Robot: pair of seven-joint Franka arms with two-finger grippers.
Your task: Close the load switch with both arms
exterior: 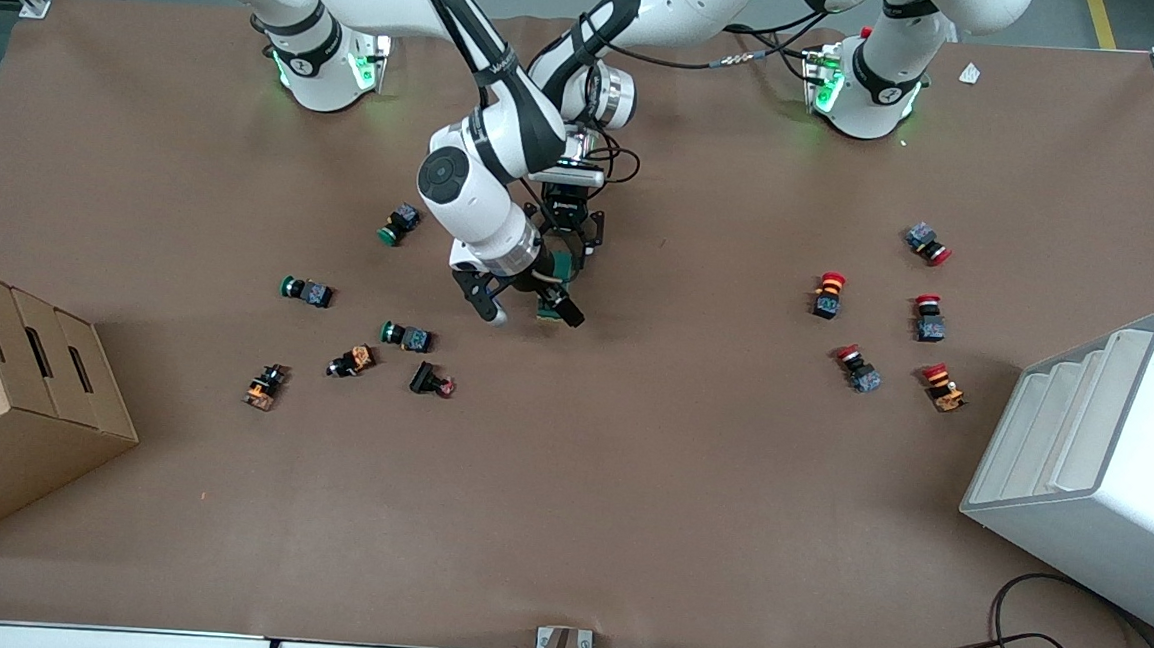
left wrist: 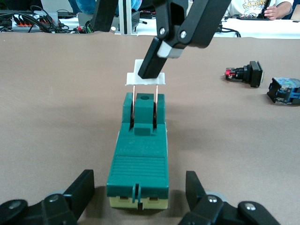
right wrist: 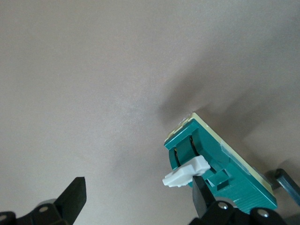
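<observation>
The load switch (exterior: pixel 551 284), a dark-green block on a cream base, lies on the brown table between the two arms' hands. Its white lever (left wrist: pixel 146 78) stands raised on two thin metal blades. My left gripper (exterior: pixel 566 255) is open, with its fingers (left wrist: pixel 80 191) on either side of the switch's end (left wrist: pixel 138 164) and small gaps showing. My right gripper (exterior: pixel 528 311) is open wide. One of its fingertips (left wrist: pixel 152 63) rests against the white lever (right wrist: pixel 185 173); the other (right wrist: pixel 75 194) is over bare table. The switch body also shows in the right wrist view (right wrist: pixel 225 164).
Several green and black push-buttons (exterior: pixel 406 336) lie toward the right arm's end, and red-capped ones (exterior: pixel 827 292) toward the left arm's end. A cardboard box (exterior: pixel 13 380) and a white bin (exterior: pixel 1100 456) stand at the two ends of the table. Two buttons (left wrist: pixel 246 73) lie near the switch.
</observation>
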